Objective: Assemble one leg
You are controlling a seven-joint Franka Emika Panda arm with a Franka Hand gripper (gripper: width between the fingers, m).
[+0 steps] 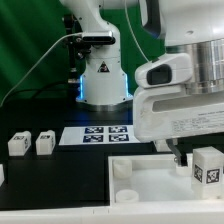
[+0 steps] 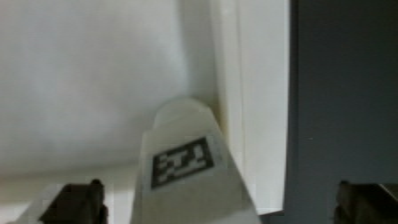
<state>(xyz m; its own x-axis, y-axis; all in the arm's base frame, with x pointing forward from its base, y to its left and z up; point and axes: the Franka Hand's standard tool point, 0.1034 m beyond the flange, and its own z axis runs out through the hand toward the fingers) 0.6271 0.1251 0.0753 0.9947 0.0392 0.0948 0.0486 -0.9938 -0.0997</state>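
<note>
Closest to the lens: hand (image 1: 193,158), hanging over the white tray (image 1: 150,180) at about four o'clock in the exterior view. Fingers (image 2: 75,200) spread wide in the wrist view, closed on nothing, straddling the leg (image 2: 185,150) without touching it. Same leg (image 1: 207,167) standing upright on the tray near its right rim, marker tag facing out. Judged light and rigid, hard smooth plastic, probably a little slippery; best taken across two flat opposite sides, low enough not to tip it, tag face left clear. Further out, at nine o'clock on the bench (image 1: 60,185), two more small tagged blocks (image 1: 32,144) side by side, well apart from the tray. Beyond, toward twelve o'clock, the marker board (image 1: 95,134) lying flat before the arm's base (image 1: 103,80). Hard to make out: fingertips cut off in the wrist view, leg's foot hidden, tray's right edge out of frame, any socket beneath the leg not visible.
</note>
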